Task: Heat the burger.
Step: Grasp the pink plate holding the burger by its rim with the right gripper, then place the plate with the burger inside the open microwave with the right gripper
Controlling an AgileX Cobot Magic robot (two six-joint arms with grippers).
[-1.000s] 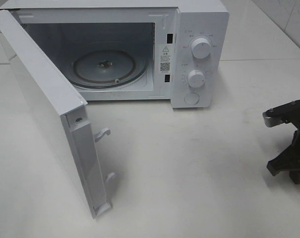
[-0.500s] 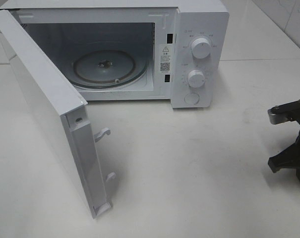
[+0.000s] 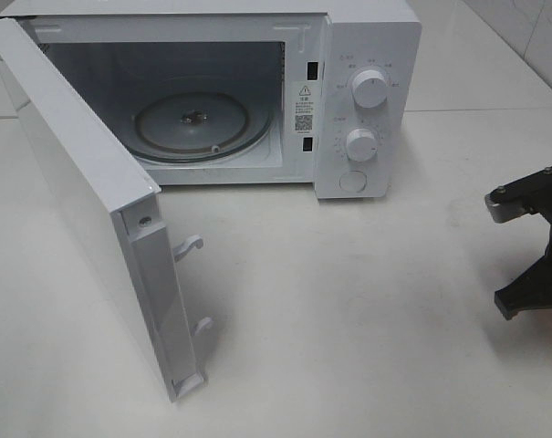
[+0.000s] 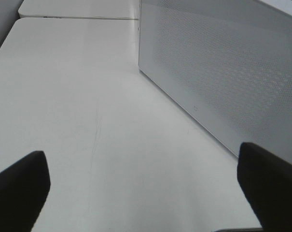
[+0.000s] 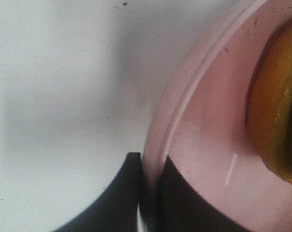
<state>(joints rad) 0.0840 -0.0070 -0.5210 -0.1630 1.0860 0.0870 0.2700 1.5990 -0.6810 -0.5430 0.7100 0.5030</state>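
The right gripper (image 5: 149,160) pinched the rim of the pink plate (image 5: 184,96), one dark finger on each side of the edge. The burger (image 5: 273,106) sat on the plate just inside that grip, with its golden bun, a dark layer and a bit of yellow in sight. Over the last second the right arm (image 3: 531,292) had shifted slightly, while nothing else on the table (image 3: 348,301) moved. The microwave (image 3: 367,55) stood well away from this claw, its door (image 3: 84,201) swung wide and its turntable (image 3: 198,123) bare. The left gripper (image 4: 146,176) hung fully spread and empty, near the door's outer face. With the rim apparently secured, the task seemed ready to pass from grasping to carrying, and heating had not yet begun.
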